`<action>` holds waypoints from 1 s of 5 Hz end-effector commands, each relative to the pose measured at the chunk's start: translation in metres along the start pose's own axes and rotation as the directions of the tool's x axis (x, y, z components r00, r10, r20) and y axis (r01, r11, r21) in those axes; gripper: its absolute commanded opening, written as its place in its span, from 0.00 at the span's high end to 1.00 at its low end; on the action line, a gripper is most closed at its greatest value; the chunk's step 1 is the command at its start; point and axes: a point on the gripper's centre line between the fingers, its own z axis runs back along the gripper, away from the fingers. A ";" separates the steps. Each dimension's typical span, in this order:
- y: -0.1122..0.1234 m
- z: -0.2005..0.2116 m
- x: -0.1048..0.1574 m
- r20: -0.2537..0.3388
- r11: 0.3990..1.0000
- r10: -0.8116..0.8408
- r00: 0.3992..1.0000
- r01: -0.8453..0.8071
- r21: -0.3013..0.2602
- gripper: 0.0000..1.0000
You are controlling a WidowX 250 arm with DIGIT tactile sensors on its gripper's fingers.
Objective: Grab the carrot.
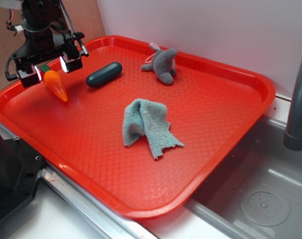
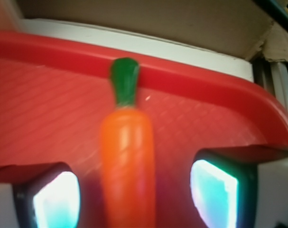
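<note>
- Glossy orange plastic toy carrot with green stem cap (image 1: 56, 84) lies on the red plastic tray (image 1: 210, 149), near its far-left corner, stem toward the rim.
- Hand (image 1: 50, 68) sits over the carrot's stem end, fingers apart, one pad (image 2: 56, 199) on each side; no contact visible.
- Dark green capsule-shaped toy (image 1: 104, 74) just right of it.
- Crumpled teal cloth (image 1: 146, 127) mid-tray; grey plush toy (image 1: 163, 63) near the back rim.

We are seeing a dark green capsule-shaped toy (image 1: 104, 74) lying on the red textured plastic tray (image 1: 218, 122), a grey plush animal (image 1: 163, 64) resting near the far rim, and a crumpled grey-blue cloth (image 1: 147, 126) sitting mid-tray beside a metal sink (image 1: 270, 194)
</note>
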 end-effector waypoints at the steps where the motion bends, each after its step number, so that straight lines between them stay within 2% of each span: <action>1: 0.005 -0.011 0.003 0.031 0.999 0.027 0.999 -0.026 -0.040 0.00; 2: 0.001 -0.017 -0.004 -0.024 0.996 -0.003 1.000 0.001 -0.089 0.07; 3: 0.000 -0.018 -0.010 0.007 0.996 0.033 0.999 -0.033 -0.085 1.00; 4: 0.002 -0.018 -0.012 0.012 0.993 0.060 0.998 -0.059 -0.098 1.00; 5: -0.001 -0.016 -0.013 -0.021 0.994 0.000 1.000 -0.002 -0.112 1.00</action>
